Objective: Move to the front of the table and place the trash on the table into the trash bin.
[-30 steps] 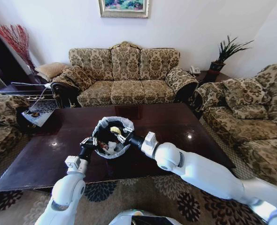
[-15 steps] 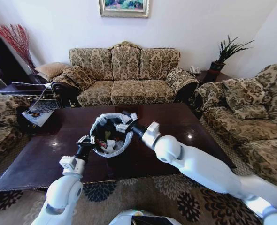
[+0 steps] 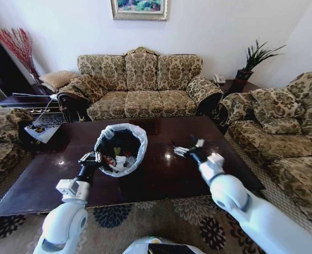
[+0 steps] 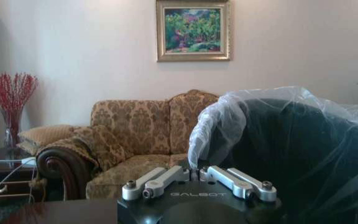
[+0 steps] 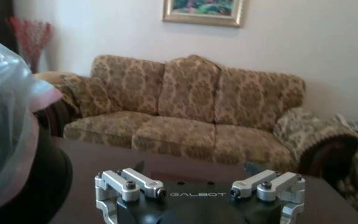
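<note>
The left end effector (image 3: 91, 158) pinches the rim of the trash bin (image 3: 120, 148), apparently tipping it steady on the table (image 3: 161, 174) with trash (image 3: 117, 160) inside, while the right end effector (image 3: 187, 150) hovers spread and empty.

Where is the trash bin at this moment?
In the head view, the trash bin is tilted on the table, left of centre, with the left gripper at its rim and the right gripper apart on its right.
</note>
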